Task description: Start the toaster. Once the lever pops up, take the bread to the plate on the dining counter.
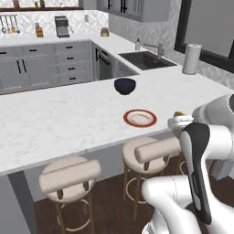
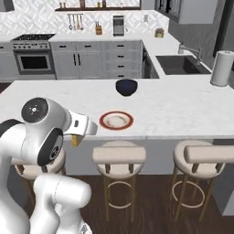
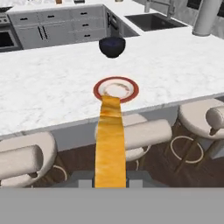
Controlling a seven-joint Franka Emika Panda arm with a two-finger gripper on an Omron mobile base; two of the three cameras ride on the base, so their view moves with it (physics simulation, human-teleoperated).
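**Fingers clamped on the bread, short of the plate**

Fingers (image 3: 110, 181) clenched on the bread (image 3: 110, 144), held edge-on, out over the stools (image 3: 140, 133) and pointing at the plate (image 3: 116, 89). Plate near the front edge of the white marble counter (image 1: 55, 119), dark bowl (image 1: 124, 85) behind it. Beyond: grey cabinets (image 2: 91, 59), sink (image 2: 180, 64), oven (image 2: 33, 60), paper towel roll (image 1: 192, 58). From the left base camera, just a corner of bread peeking over the hand.

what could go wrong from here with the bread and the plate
The bread is pinched edge-on in the shut end effector, which sits short of the dining counter, above the stools; a slip would likely drop it to the floor. The plate lies near the counter's front edge, so a low approach might nudge it. The dark bowl stands just beyond, leaving little room to overshoot.
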